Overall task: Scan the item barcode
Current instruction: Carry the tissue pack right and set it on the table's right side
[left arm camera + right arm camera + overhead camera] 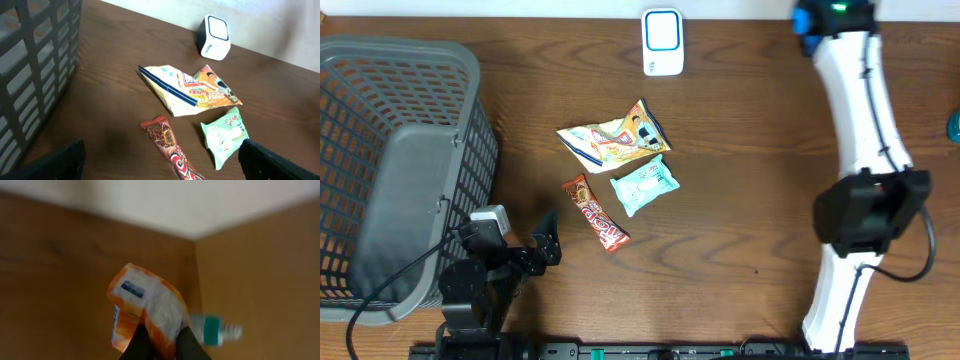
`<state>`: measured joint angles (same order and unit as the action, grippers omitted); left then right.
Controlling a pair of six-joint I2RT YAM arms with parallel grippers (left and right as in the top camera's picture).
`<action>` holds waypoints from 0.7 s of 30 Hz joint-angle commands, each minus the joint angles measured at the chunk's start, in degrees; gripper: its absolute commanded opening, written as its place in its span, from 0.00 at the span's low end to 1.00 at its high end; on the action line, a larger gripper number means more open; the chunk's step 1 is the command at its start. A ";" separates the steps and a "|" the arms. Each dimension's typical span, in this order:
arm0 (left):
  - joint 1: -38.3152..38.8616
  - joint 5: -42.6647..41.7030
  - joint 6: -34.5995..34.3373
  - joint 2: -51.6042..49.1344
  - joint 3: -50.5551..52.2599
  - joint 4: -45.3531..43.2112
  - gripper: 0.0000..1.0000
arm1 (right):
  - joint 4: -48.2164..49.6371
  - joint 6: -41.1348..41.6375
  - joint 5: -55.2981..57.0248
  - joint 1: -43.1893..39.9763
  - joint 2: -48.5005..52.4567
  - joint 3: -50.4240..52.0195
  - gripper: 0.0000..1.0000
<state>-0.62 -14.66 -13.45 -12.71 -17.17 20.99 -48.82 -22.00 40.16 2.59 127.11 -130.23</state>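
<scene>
An orange packet (147, 307) is pinched in the right tool (162, 342), whose jaws are drawn narrow on the packet's lower edge. It is held clear of the worktop (750, 200), out by the far edge toward the right corner. The scanner (662, 42) is set at the middle of the far edge, well apart from there, and the packet is being carried right, away from it, to be let go, and that is where trouble can be expected.

Only a thin strip of wrapper is gripped, so a quick swing could shake the packet loose or twist it in the jaws. The wrapper is crumpled and no barcode can be made out on the side shown. The wrong face could be offered to the scanner, or the code could be bent across a crease and missed. A small teal and white thing (215, 330), too blurred to name, is seen just behind the packet and could be clipped.

The left tool (548, 240) is spread wide and empty near the front left corner, beside the basket (410, 60). The big packet (615, 135), green packet (645, 185) and red bar (596, 212) at mid-worktop could be snagged only by a low carry.
</scene>
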 commanded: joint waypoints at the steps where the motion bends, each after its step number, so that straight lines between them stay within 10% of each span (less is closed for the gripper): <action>1: 0.07 0.35 0.76 0.15 0.24 -0.02 0.98 | 1.38 4.39 -1.05 -7.02 1.46 7.80 0.01; 17: 0.07 0.37 0.76 0.15 0.24 -0.02 0.98 | 15.21 6.71 3.56 -26.47 1.46 29.27 0.03; 21: 0.07 0.35 0.76 0.15 0.24 -0.02 0.98 | 15.15 9.01 2.36 -28.72 1.46 30.62 0.19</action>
<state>-0.62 -14.66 -13.45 -12.71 -17.17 21.02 -33.80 -16.80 42.96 -25.15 128.11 -100.51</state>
